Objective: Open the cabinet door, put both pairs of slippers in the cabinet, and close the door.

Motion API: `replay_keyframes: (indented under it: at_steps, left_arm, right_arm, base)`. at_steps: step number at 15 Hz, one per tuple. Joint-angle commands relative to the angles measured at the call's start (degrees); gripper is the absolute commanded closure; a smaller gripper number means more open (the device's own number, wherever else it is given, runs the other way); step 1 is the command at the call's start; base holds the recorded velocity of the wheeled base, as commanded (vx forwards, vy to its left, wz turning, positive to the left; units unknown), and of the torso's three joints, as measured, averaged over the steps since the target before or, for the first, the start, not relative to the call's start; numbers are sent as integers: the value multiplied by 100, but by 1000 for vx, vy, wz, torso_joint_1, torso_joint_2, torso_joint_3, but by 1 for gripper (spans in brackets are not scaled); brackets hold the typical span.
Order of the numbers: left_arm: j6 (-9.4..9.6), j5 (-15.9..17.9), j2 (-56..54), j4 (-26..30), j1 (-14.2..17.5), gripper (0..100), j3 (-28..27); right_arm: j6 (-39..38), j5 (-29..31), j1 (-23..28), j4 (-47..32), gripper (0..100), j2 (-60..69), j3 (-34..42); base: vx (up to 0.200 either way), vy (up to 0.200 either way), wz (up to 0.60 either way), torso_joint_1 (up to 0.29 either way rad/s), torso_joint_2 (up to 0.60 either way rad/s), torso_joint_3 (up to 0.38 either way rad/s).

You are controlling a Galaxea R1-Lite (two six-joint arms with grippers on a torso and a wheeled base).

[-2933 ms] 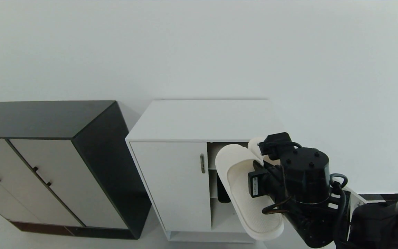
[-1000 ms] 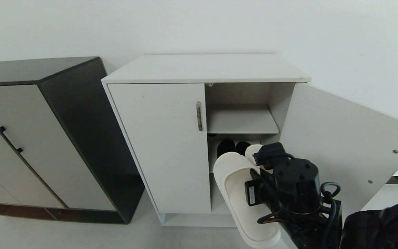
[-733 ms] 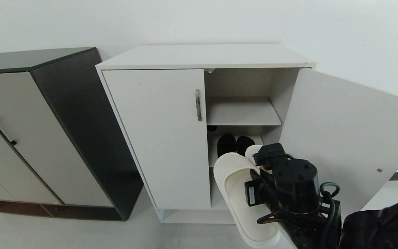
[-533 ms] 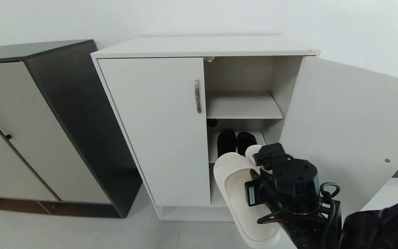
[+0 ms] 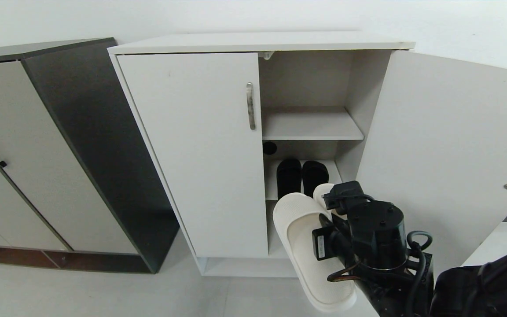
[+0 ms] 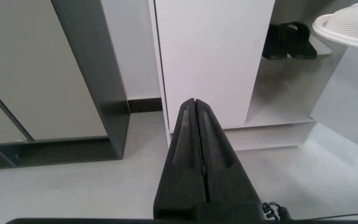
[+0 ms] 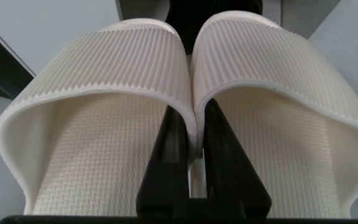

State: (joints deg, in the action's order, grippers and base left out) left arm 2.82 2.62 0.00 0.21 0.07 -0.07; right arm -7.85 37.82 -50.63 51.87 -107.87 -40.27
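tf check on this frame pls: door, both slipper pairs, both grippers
1. The cabinet's right door stands open. True.
2. The black slippers sit on top of the cabinet. False: they lie inside, on its middle shelf.
3. The right gripper is clamped on the white slippers. True.
4. The left gripper holds a slipper. False: it is shut, holding nothing.
5. The white slippers are inside the cabinet. False: they are held out in front of the opening.

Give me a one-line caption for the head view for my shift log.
Right gripper holding white slippers before the open cabinet, black slippers already shelved inside.
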Motion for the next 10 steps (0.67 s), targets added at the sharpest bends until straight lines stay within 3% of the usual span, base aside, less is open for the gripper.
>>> replay_keyframes:
  at_steps: [1,2,10]
  left_arm:
    - [0,2,0,6,1,100,7]
    - [0,2,0,-3,1,100,-1]
    - [0,2,0,6,1,100,7]
  right_arm:
    - [3,-2,0,25,100,-41,10]
    - [3,-2,18,51,100,-67,36]
    - [187,-11,35,376,100,-252,10]
  base:
    - [0,0,-600,-2,17,17]
    - [0,0,-600,2,2,17]
    - [0,0,0,0,0,0]
